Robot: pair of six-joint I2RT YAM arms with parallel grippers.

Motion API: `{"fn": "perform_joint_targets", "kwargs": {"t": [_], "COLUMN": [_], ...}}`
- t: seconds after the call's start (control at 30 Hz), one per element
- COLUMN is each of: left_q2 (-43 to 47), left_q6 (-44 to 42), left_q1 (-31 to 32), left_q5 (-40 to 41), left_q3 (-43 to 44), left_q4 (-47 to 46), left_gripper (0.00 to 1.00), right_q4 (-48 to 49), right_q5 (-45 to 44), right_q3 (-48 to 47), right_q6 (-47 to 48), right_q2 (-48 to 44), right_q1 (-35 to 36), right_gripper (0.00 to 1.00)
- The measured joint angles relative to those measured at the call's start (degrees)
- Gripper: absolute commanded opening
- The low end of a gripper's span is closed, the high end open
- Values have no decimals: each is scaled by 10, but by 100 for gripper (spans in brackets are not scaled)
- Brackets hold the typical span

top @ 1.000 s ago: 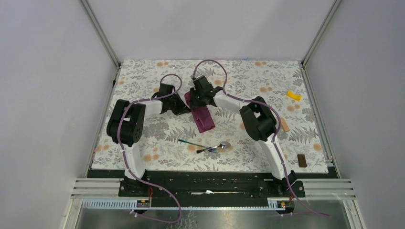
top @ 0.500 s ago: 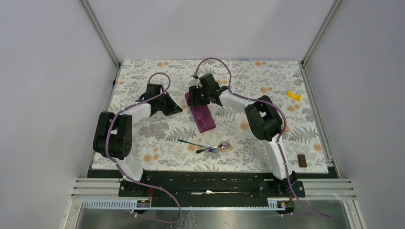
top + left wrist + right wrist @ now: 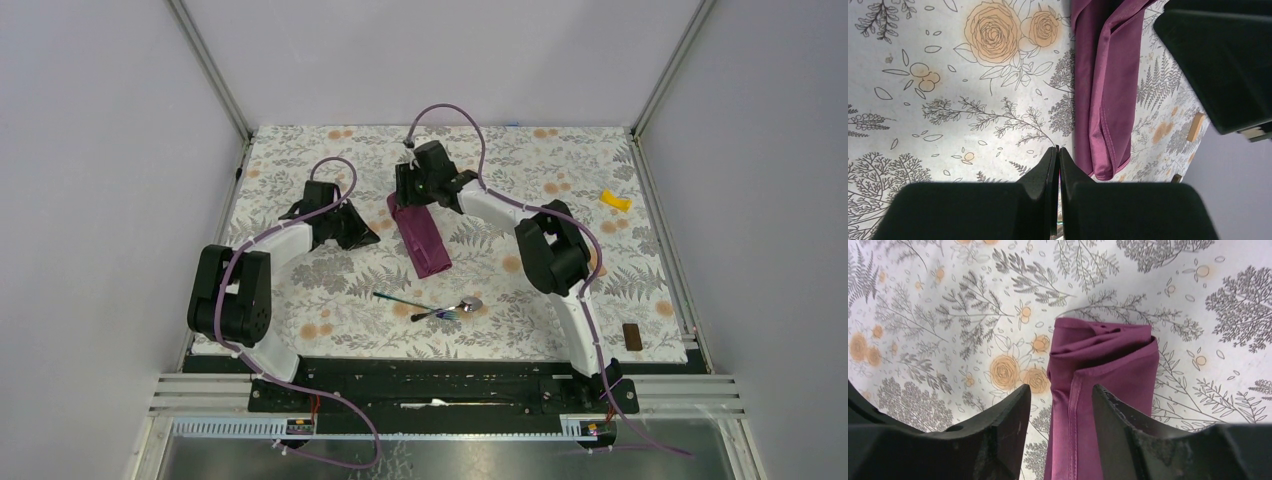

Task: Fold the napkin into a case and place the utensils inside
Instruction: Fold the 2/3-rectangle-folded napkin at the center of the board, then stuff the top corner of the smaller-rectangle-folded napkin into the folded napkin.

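One folded case (image 3: 424,240) and two utensils (image 3: 468,304) are pictured on the counter (image 3: 300,165); left claw (image 3: 1058,162) is clenched empty, right claw (image 3: 1060,391) released.

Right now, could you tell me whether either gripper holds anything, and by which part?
Nothing is held. The left gripper is shut and empty beside the napkin; the right gripper stands open over the napkin's end.

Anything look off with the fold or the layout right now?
Nothing is spilled or damaged. The case lies diagonally, and in the right wrist view its far end looks loosely bunched, with uneven layers rather than a flat fold. The spoon and the bluish-handled utensil lie outside it, apparently crossed.
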State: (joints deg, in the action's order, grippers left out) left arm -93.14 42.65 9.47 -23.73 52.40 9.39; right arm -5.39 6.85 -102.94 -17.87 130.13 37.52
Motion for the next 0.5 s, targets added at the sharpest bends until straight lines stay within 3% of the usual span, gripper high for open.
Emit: {"fn": "perform_joint_targets", "kwargs": {"t": [0.27,0.5], "left_q2": [0,0], "left_q6": [-4,-7], "left_q1": [0,0], "left_q5": [0,0], "left_q3": [-5,-5], "left_q4": [2,1], "left_gripper": [5,4], "right_q4": [-6,-23], "right_q5": [-42,-76], "right_q3": [-39,-40], "right_q6": [-5,-10], "right_q2": [11,13], "right_q1": [12,24], "right_gripper": [50,55]}}
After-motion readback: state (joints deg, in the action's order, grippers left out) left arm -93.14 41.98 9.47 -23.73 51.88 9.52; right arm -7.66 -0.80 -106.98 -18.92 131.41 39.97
